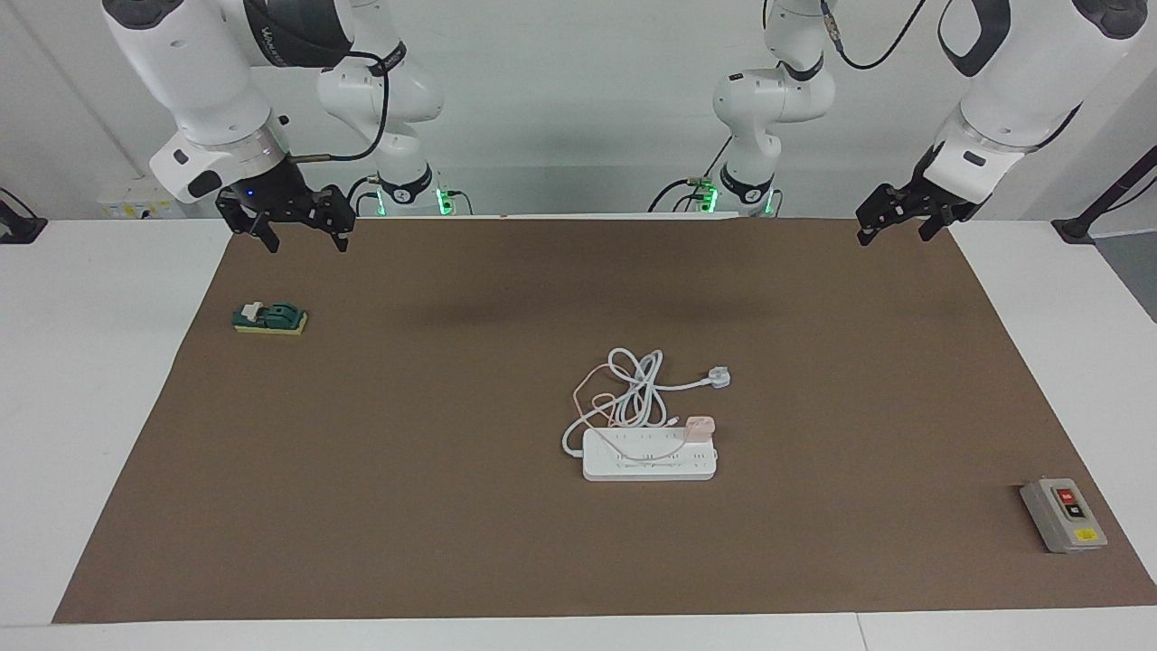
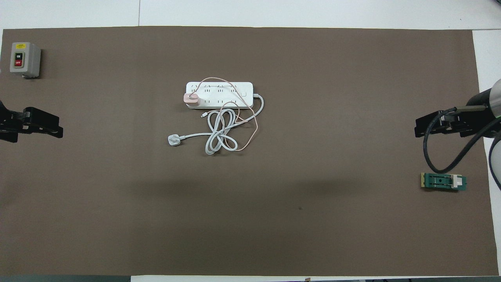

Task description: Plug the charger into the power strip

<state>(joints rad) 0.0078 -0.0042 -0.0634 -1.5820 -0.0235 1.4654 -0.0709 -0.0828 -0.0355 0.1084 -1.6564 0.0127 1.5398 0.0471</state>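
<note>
The white power strip (image 1: 646,463) (image 2: 225,91) lies flat in the middle of the brown mat. The pale pink charger (image 1: 700,427) (image 2: 191,99) sits upright on the strip's end toward the left arm, on the socket row nearer to the robots; its prongs are hidden. Its thin pink cable (image 1: 587,389) (image 2: 252,129) loops over the strip and onto the mat. My left gripper (image 1: 895,237) (image 2: 59,127) is open, empty and raised over the mat's edge at the left arm's end. My right gripper (image 1: 306,244) (image 2: 417,128) is open, empty and raised over the right arm's end.
The strip's thick white cord (image 1: 633,389) (image 2: 221,135) lies coiled nearer to the robots, ending in a white three-pin plug (image 1: 719,376) (image 2: 173,140). A grey button box (image 1: 1062,515) (image 2: 24,58) sits toward the left arm's end. A green-and-yellow block (image 1: 269,318) (image 2: 443,181) sits toward the right arm's end.
</note>
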